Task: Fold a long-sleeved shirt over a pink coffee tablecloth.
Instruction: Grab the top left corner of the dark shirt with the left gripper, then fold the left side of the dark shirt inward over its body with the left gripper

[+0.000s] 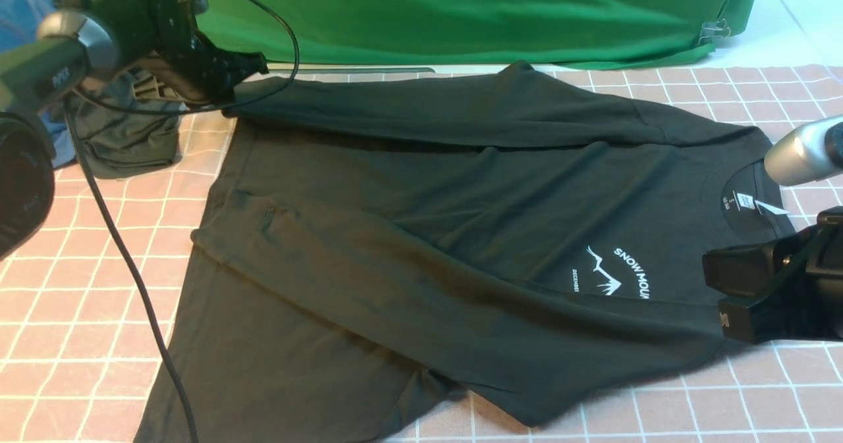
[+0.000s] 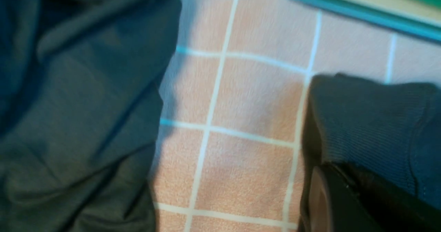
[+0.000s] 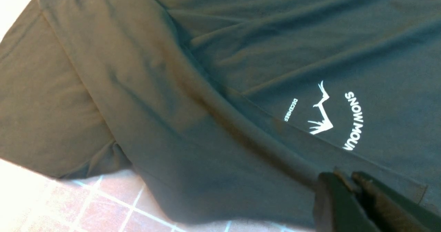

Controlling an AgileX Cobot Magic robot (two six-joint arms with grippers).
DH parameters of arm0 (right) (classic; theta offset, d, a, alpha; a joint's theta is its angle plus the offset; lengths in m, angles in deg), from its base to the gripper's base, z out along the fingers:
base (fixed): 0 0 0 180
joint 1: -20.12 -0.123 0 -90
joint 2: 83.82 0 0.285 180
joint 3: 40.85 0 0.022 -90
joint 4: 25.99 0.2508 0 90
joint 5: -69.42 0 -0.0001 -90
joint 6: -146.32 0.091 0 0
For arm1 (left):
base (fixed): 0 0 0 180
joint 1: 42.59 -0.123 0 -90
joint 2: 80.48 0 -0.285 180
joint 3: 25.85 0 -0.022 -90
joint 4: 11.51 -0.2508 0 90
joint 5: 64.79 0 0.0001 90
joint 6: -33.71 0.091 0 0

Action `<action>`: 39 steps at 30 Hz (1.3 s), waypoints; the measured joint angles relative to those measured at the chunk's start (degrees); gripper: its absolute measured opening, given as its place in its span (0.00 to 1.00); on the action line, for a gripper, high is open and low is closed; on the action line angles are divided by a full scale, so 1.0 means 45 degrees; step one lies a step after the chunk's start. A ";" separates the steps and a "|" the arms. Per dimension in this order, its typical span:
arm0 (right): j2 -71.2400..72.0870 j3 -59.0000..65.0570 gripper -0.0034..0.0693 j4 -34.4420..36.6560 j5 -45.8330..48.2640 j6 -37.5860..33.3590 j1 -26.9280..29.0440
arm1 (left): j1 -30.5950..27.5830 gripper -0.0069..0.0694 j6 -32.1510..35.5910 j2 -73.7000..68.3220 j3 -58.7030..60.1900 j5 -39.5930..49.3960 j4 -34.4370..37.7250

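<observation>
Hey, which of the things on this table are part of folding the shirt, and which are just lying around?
For the job:
long-sleeved shirt
pink tablecloth under it

Just lying about:
grey-green garment, bunched beside blue cloth
green cloth at the back
clip on the green cloth

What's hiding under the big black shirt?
The pink tablecloth with white squares pokes out on several sides of the black shirt, so it lies underneath. Anything else beneath the shirt is covered and cannot be seen.
</observation>
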 joint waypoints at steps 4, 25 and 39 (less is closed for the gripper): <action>0.0000 0.0000 0.17 0.0000 0.0000 0.0000 0.0000 | 0.0010 0.13 0.0134 0.0068 -0.0067 0.0113 -0.0014; 0.0000 0.0000 0.20 0.0000 0.0000 -0.0011 0.0000 | 0.0025 0.13 -0.0145 0.2384 -0.0082 0.5628 0.1638; 0.0000 0.0000 0.22 0.0000 0.0026 -0.0011 0.0000 | 0.1188 0.13 -0.0251 0.3555 0.1102 0.7736 0.0300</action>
